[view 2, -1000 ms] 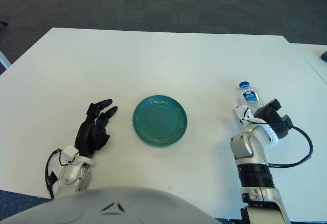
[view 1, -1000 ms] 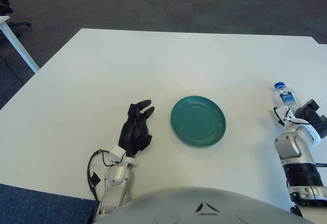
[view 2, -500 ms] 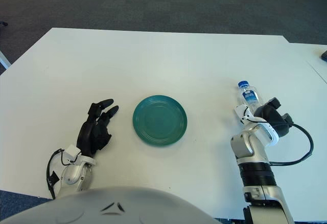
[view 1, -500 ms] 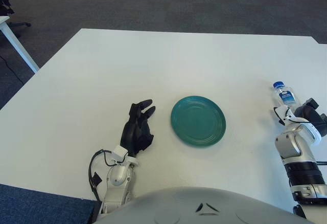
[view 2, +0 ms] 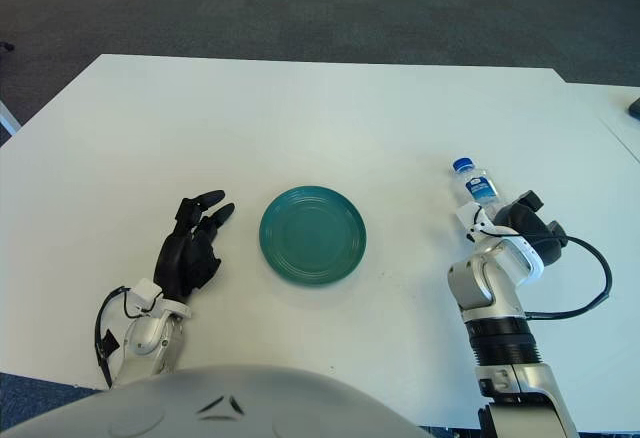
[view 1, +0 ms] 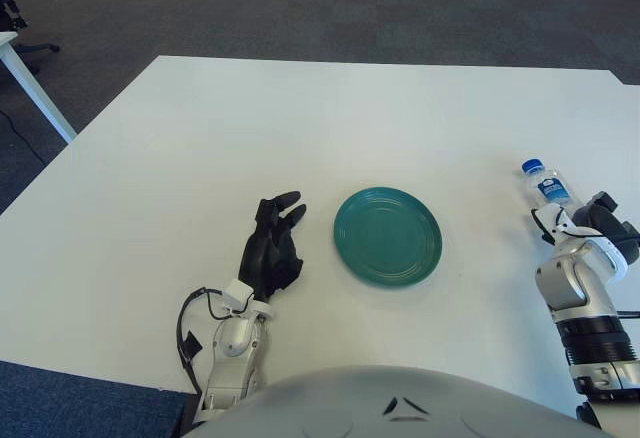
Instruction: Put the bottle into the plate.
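Plainly, a bottle is at the right of the frame, not yet held, with a bare plate in the middle.

At lower left, the left hand [view 2: 192, 251] shows over the white table [view 2: 300, 118], its black fingers loosely spread and holding nothing, just left of the plate. At the centre sits the green plate [view 2: 312, 235], flat on the table, with nothing on it. Toward the right edge, the right hand [view 2: 518, 224] is open at the lower part of the clear bottle [view 2: 477, 191], whose blue cap points up and leans slightly toward the left of the frame. The bottle is well apart from the plate, to its right; whether its base touches the table cannot be told, since the hand hides it.
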You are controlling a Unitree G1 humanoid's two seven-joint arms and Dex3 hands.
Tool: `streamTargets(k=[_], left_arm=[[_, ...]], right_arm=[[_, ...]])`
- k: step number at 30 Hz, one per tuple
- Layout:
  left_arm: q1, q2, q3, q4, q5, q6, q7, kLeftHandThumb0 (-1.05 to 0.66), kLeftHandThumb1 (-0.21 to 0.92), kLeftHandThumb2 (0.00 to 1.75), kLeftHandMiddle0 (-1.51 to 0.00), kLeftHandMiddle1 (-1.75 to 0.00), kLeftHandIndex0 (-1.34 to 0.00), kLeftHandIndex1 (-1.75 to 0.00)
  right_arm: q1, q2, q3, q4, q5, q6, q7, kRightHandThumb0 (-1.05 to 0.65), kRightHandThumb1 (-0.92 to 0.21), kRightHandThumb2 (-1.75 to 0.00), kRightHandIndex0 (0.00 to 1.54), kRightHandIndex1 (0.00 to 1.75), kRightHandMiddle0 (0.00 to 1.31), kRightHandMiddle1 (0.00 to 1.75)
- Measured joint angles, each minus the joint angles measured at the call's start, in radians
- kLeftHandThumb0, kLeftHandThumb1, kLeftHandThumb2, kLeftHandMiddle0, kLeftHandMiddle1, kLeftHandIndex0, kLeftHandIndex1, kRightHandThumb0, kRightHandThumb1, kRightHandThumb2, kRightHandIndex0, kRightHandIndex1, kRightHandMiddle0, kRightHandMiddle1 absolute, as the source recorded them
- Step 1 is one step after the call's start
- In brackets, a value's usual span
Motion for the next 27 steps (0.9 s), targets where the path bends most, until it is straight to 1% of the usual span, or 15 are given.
streamTargets(k=[3,7,9,10,11,12,15,16,17,18,20,23,24,25,27], left_arm=[[-0.002,-0.001,0.000,0.002,0.000,0.000,0.001,-0.56,0.92,0.90,-0.35,-0.46,0.00,-1.06],[-0.005,-0.002,0.000,0.003,0.002,0.000,0.001,-0.56,0.92,0.90,-0.35,-0.46,0.00,-1.06],[-0.005,-0.002,0.000,0.004,0.002,0.000,0.002,-0.56,0.92,0.90,-0.35,-0.46,0.00,-1.06],[-0.006,-0.002,0.000,0.004,0.003,0.000,0.002,-0.56,0.92,0.90,-0.35,-0.46,0.00,-1.06],[-0.006,-0.002,0.000,0.004,0.003,0.000,0.002,-0.56,0.92,0.90,-0.35,-0.46,0.00,-1.06],[-0.006,-0.002,0.000,0.004,0.003,0.000,0.002,-0.56,0.92,0.90,-0.35,-0.46,0.00,-1.06],[-0.007,-0.002,0.000,0.004,0.004,0.000,0.002,-0.56,0.92,0.90,-0.35,-0.46,0.00,-1.06],[-0.008,-0.002,0.000,0.005,0.004,0.000,0.002,-0.56,0.92,0.90,-0.35,-0.46,0.00,-1.06],[-0.008,-0.002,0.000,0.005,0.004,0.000,0.002,-0.56,0.92,0.90,-0.35,-0.46,0.00,-1.06],[-0.009,-0.002,0.000,0.005,0.004,0.001,0.002,-0.56,0.92,0.90,-0.35,-0.46,0.00,-1.06],[-0.010,-0.003,0.000,0.005,0.004,0.001,0.002,-0.56,0.92,0.90,-0.35,-0.46,0.00,-1.06],[-0.011,-0.003,0.000,0.006,0.004,0.001,0.002,-0.56,0.92,0.90,-0.35,-0.46,0.00,-1.06],[-0.012,-0.003,0.000,0.006,0.005,0.002,0.002,-0.56,0.92,0.90,-0.35,-0.46,0.00,-1.06],[-0.012,-0.003,0.000,0.006,0.005,0.002,0.002,-0.56,0.92,0.90,-0.35,-0.46,0.00,-1.06],[-0.013,-0.003,0.000,0.005,0.005,0.004,0.003,-0.56,0.92,0.90,-0.35,-0.46,0.00,-1.06]], right_arm=[[0.000,0.000,0.000,-0.001,0.000,0.002,0.000,-1.05,-0.92,-0.59,0.13,0.04,0.00,0.35],[0.000,0.010,-0.011,-0.002,0.002,0.001,-0.016,-1.02,-0.92,-0.53,0.19,0.06,0.00,0.50],[0.000,0.017,-0.018,-0.002,0.004,-0.005,-0.026,-0.99,-0.92,-0.50,0.24,0.08,0.00,0.71],[0.000,0.020,-0.022,-0.001,0.005,-0.009,-0.031,-0.98,-0.92,-0.50,0.25,0.09,0.00,0.74],[0.000,0.024,-0.027,-0.001,0.007,-0.014,-0.037,-0.95,-0.92,-0.48,0.31,0.13,0.00,0.98],[0.001,0.029,-0.033,-0.001,0.010,-0.022,-0.046,-0.93,-0.92,-0.47,0.36,0.16,0.00,1.14],[0.003,0.037,-0.048,0.000,0.017,-0.050,-0.067,-0.90,-0.92,-0.45,0.40,0.23,0.03,1.35],[0.003,0.041,-0.055,0.000,0.022,-0.059,-0.074,-0.86,-0.92,-0.44,0.40,0.50,0.09,1.50],[0.004,0.045,-0.064,0.000,0.031,-0.073,-0.082,-0.83,-0.92,-0.44,0.38,0.71,0.14,1.59],[0.007,0.049,-0.073,0.000,0.039,-0.093,-0.091,-0.81,-0.92,-0.44,0.40,0.85,0.18,1.62],[0.013,0.054,-0.089,0.000,0.049,-0.126,-0.109,-0.74,-0.91,-0.44,0.46,1.29,0.34,1.69],[0.023,0.060,-0.110,0.000,0.056,-0.171,-0.140,-0.68,-0.89,-0.45,0.50,1.57,0.46,1.73],[0.026,0.061,-0.116,0.000,0.057,-0.184,-0.149,-0.63,-0.81,-0.58,0.52,1.61,0.46,1.73],[0.029,0.062,-0.121,0.000,0.059,-0.194,-0.157,-0.56,-0.68,-0.78,0.55,1.66,0.48,1.74],[0.032,0.063,-0.129,0.000,0.062,-0.215,-0.171,-0.51,-0.53,-1.01,0.64,1.70,0.52,1.74]])
